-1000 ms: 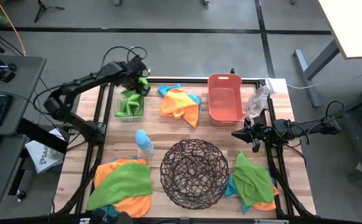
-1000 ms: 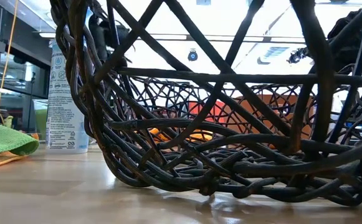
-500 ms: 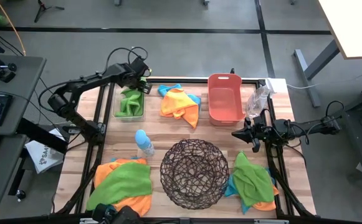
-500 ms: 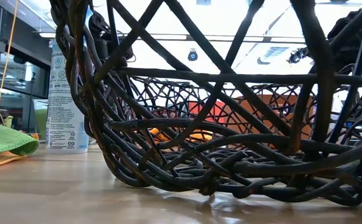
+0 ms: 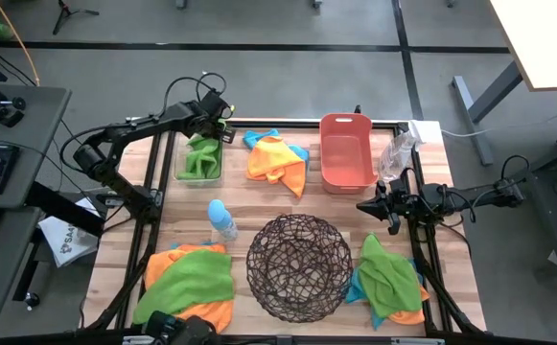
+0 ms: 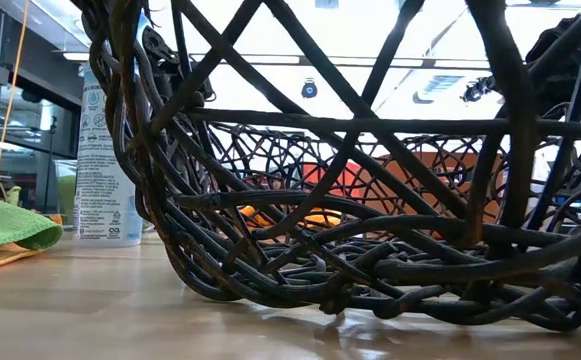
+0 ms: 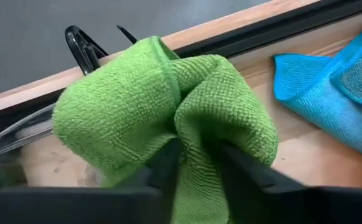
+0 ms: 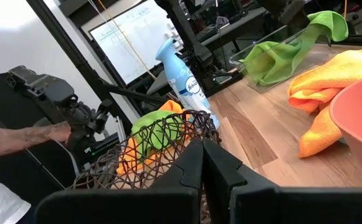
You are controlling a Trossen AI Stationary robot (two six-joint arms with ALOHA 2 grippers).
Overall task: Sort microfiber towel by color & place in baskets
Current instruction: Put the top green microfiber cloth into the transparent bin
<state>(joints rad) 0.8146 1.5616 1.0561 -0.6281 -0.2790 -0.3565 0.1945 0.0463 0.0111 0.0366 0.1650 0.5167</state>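
Note:
My left gripper (image 5: pixel 217 121) is shut on a bright green towel (image 7: pixel 168 106) above the far end of the clear bin (image 5: pixel 199 174). More green cloth (image 5: pixel 199 158) lies in that bin. An orange and blue towel pile (image 5: pixel 276 158) lies beside the empty salmon basket (image 5: pixel 347 151). The round wire basket (image 5: pixel 299 266) stands at the front middle. Mixed green, orange and blue piles lie at the front left (image 5: pixel 187 283) and front right (image 5: pixel 388 278). My right gripper (image 5: pixel 366 206) is shut and empty at the right edge. My left gripper pinches a bunched fold of the green towel (image 7: pixel 196 158) between its two fingers (image 7: pixel 168 163); several layers bulge out past the fingertips. In the right wrist view the held end (image 8: pixel 326 22) is raised, and the cloth trails down into the clear bin (image 8: pixel 255 62).
A spray bottle (image 5: pixel 222 220) stands between the clear bin and the wire basket. A crumpled clear plastic thing (image 5: pixel 398 153) lies at the far right. A black frame rims the table. A person's arm (image 8: pixel 19 138) shows beyond the table's front edge.
My left gripper has shifted a little toward the table's far edge with the green towel still held, and its arm has stretched out flatter. My right arm has kept still.

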